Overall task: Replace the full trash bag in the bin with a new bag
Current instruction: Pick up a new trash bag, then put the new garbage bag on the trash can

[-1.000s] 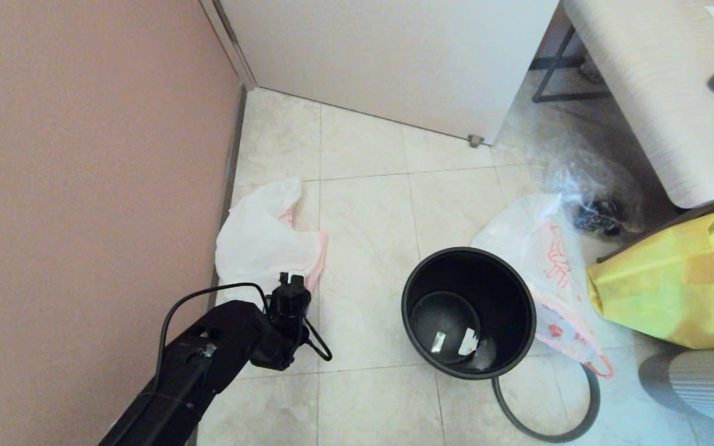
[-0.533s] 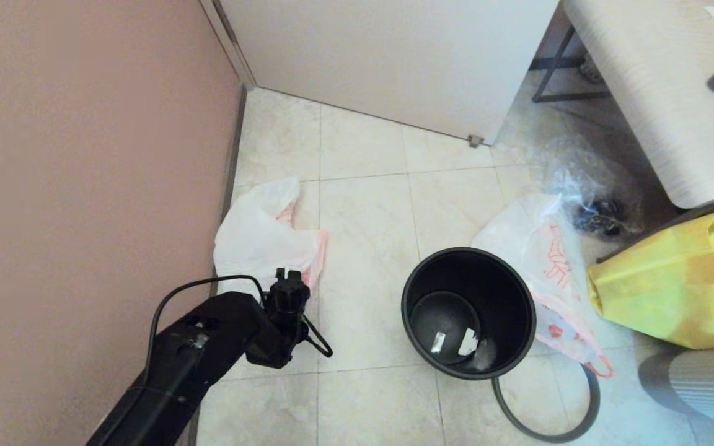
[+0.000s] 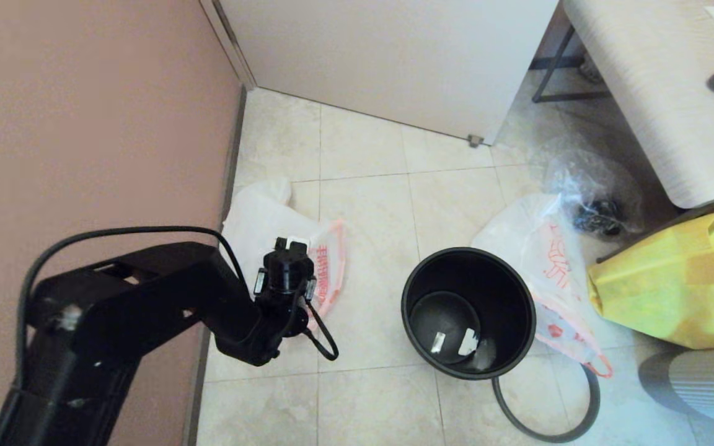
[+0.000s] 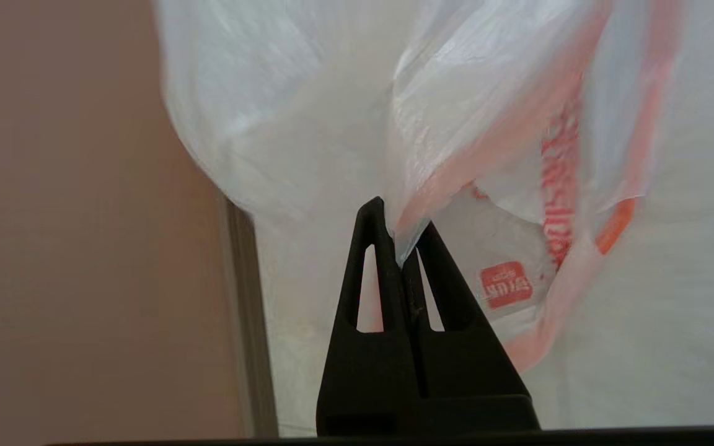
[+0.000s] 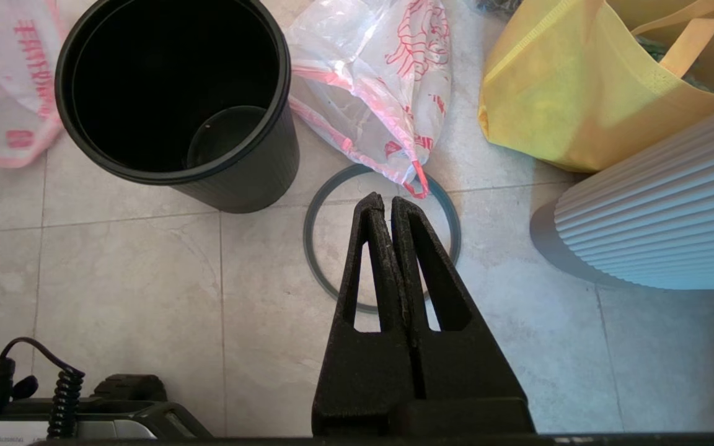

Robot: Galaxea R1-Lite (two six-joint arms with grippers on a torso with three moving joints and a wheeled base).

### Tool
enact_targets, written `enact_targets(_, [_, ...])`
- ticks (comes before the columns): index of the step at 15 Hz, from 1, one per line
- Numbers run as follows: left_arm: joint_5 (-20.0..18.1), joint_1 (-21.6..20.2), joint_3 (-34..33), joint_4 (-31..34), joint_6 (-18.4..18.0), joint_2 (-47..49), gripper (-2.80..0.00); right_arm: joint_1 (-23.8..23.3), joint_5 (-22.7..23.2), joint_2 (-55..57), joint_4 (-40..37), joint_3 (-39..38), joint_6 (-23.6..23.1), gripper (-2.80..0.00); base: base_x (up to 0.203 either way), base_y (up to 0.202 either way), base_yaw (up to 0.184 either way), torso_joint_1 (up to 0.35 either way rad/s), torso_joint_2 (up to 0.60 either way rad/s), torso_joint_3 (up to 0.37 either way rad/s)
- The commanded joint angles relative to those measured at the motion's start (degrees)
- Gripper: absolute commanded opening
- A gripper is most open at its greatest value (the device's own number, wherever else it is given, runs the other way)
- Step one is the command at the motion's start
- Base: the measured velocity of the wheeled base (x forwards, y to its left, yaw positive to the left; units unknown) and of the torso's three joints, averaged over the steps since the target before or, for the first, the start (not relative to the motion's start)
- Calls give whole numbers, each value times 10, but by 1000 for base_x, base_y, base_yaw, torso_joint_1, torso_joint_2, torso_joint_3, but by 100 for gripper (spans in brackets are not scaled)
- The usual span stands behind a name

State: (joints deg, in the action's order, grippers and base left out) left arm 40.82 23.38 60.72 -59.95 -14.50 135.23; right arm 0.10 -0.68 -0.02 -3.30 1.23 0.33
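- Far left, a plain pink-brown wall [image 3: 84, 111] runs down to the tiled floor [image 3: 363, 204].
- The left gripper [image 4: 401, 238] hangs beside that wall, its 2 black fingers [image 4: 369, 272] pinching a fold of the new bag [image 4: 307, 124]; in the head view the wrist hides the fingertips.
- The new bag is thin, translucent white plastic with a pink-red band and red print. It hangs limp from the pinch, partly lifted, and its far end lies on the floor against the wall.
- Right of it and well apart, the bin [image 3: 468, 310] stands upright on the tiles, a round black pail with no liner; 2 small pale scraps show at its bottom.
- The dark grey hoop [image 3: 549, 409] lies flat on the floor just beside the bin, on the near-right side.
- The full trash bag [image 3: 543, 260] lies on the floor touching the bin's right side, lumpy, its pink-red band trailing across the hoop.
- Behind it sits a clear crinkly bag [image 3: 592, 192] with dark contents.
- Further right, a yellow fabric bag [image 3: 667, 279] slumps under a pale table [image 3: 654, 93], beside a ribbed white object [image 3: 704, 384].
- The right gripper [image 5: 388, 204] shows only in its own wrist view, above the hoop, its fingers pressed together and holding nothing.
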Motion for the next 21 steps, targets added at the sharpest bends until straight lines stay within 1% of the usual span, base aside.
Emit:
enact_targets(1, [2,19,-50,-2,2,-117,-280,0,0,1,0,0,0,-280,0,0,0,0,0,0])
enact_targets(3, [-4,42,-96,5,5,-194,-280,0,0,0,0,0,0,-280,0,0,0,0,0,0])
enact_targets(5, [-10,68,-144,33,9,-251,-280,0,0,0,0,0,0,-280,0,0,0,0,0,0])
enact_targets(6, [-13,79,-156,61,25,-270,-280,0,0,1,0,0,0,-280,0,0,0,0,0,0])
enact_targets(8, [-34,100,-157,142,81,-311,-280,0,0,1,0,0,0,-280,0,0,0,0,0,0])
enact_targets(10, [-67,119,-137,245,144,-353,-280,0,0,1,0,0,0,-280,0,0,0,0,0,0])
enact_targets(13, [-107,145,-50,431,240,-421,-280,1,0,1,0,0,0,-280,0,0,0,0,0,0])
enact_targets(14, [-116,152,-27,468,258,-435,-280,1,0,1,0,0,0,-280,0,0,0,0,0,0])
enact_targets(15, [-121,163,-10,494,269,-450,-280,1,0,0,0,0,0,-280,0,0,0,0,0,0])
enact_targets(17, [-122,184,3,522,280,-472,-280,0,0,0,0,0,0,-280,0,0,0,0,0,0])
enact_targets(19, [-122,217,25,566,298,-492,-280,0,0,0,0,0,0,-280,0,0,0,0,0,0])
enact_targets(21, [-122,261,72,634,330,-505,-280,0,0,0,0,0,0,-280,0,0,0,0,0,0])
